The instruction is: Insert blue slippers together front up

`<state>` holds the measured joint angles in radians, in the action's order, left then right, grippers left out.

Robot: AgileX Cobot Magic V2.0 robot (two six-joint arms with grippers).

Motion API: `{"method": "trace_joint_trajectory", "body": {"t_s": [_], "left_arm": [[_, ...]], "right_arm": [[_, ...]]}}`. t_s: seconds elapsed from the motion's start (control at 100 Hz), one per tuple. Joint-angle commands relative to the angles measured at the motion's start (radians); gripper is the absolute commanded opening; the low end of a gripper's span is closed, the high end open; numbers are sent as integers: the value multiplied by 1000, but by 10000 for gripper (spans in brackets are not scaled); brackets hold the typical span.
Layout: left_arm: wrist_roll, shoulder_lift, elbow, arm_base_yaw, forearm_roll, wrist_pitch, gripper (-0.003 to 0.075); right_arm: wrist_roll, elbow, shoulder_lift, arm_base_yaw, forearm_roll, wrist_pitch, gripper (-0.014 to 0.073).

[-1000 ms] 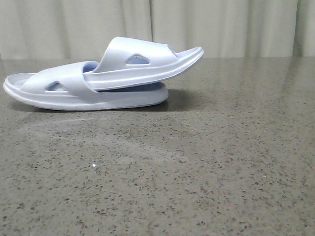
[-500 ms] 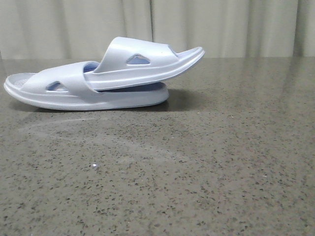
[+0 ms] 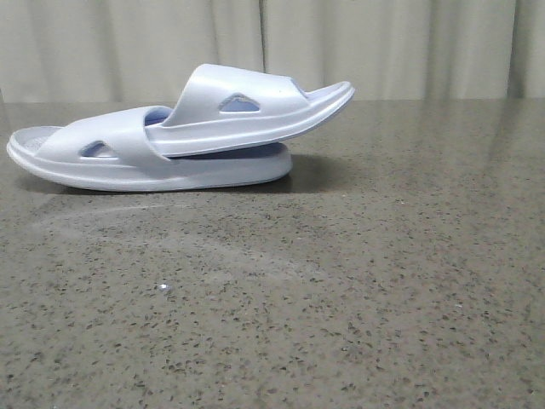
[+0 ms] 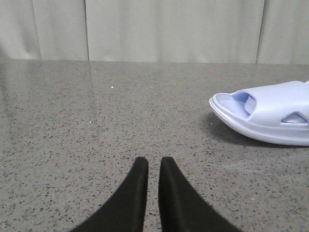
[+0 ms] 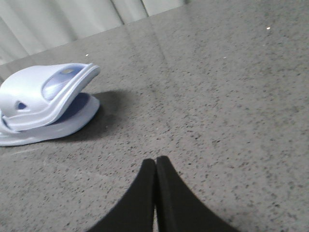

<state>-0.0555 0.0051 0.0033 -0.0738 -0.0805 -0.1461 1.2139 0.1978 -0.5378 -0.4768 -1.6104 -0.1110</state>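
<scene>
The blue slippers (image 3: 179, 136) lie nested at the far left of the worktop (image 3: 358, 281), long axis running left to right, the upper one's heel slid under the lower one's strap and its toe tilted up to the right. The left claw (image 4: 153, 166) sits nearly shut and empty, well apart from their left end. The right claw (image 5: 155, 166), closed on nothing, faces the right end from farther off, so I judge the left arm nearer.

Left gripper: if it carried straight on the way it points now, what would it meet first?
Nothing nearby, it seems. The left gripper points over bare table toward the curtain; the slippers lie off to one side.
</scene>
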Motion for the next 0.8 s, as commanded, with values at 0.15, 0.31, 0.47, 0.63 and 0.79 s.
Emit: {"method": "trace_joint_trajectory", "body": {"t_s": [0.15,0.31,0.47,0.63,0.79], "left_arm": [[10,7,10,4,-1,72,15],[10,7,10,4,-1,72,15],[10,7,10,4,-1,72,15],[10,7,10,4,-1,72,15],[10,7,10,4,-1,72,15]], "right_arm": [[-346,15,1,8,600,-137,-85],[-686,-34,30,77,1079,-180,-85],[-859,-96,115,180,1318,-158,-85],[-976,-177,226,286,1463,-135,-85],[-1034,-229,363,369,1502,67,-85]]}}
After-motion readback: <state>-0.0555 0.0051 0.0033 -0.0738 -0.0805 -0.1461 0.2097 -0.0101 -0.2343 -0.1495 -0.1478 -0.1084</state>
